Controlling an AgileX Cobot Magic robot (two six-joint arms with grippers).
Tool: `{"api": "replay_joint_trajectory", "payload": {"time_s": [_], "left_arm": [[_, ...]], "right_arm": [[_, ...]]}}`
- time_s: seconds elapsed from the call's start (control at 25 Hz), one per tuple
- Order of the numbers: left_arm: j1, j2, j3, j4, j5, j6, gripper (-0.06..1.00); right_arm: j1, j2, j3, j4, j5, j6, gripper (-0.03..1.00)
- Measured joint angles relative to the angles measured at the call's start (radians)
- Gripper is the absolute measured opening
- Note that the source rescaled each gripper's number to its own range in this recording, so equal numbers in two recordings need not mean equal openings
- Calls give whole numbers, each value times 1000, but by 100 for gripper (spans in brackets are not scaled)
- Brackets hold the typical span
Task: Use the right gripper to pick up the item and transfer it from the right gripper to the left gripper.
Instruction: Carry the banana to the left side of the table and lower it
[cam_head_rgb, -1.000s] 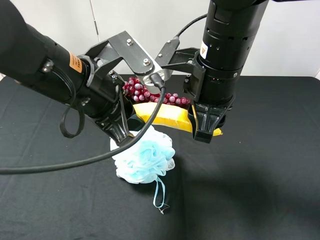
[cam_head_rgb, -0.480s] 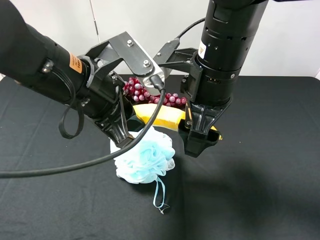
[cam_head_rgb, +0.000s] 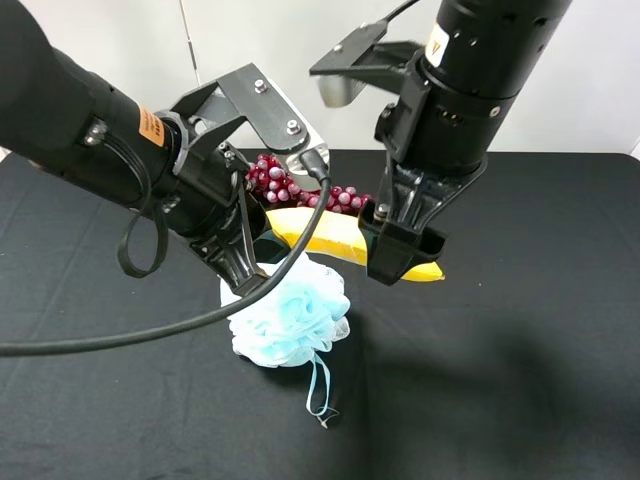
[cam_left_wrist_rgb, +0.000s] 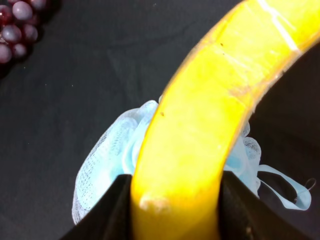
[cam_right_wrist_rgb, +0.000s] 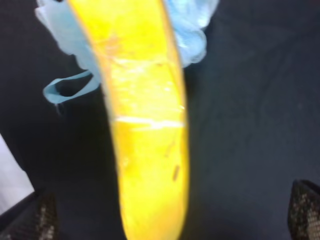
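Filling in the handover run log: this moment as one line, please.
phase: handover | curved yellow banana: clamped in left end effector | right end effector: open, jaws clear of banana

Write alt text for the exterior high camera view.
A yellow banana is held in the air between two black robot arms: the left gripper clamps one end, and the right gripper has open jaws around the other. A pale blue bath pouf and dark red grapes lie on the black table.
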Motion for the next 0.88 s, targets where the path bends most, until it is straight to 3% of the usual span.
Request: {"api": "replay_joint_trajectory", "payload": {"time_s": [0.48,0.88], "left_arm": [[0,0,0,0,0,0,0],[0,0,0,0,0,0,0]], "right_arm": [[0,-100,7,-74,1,126,100],[0,-333,212,-164,-5,246,100]]}}
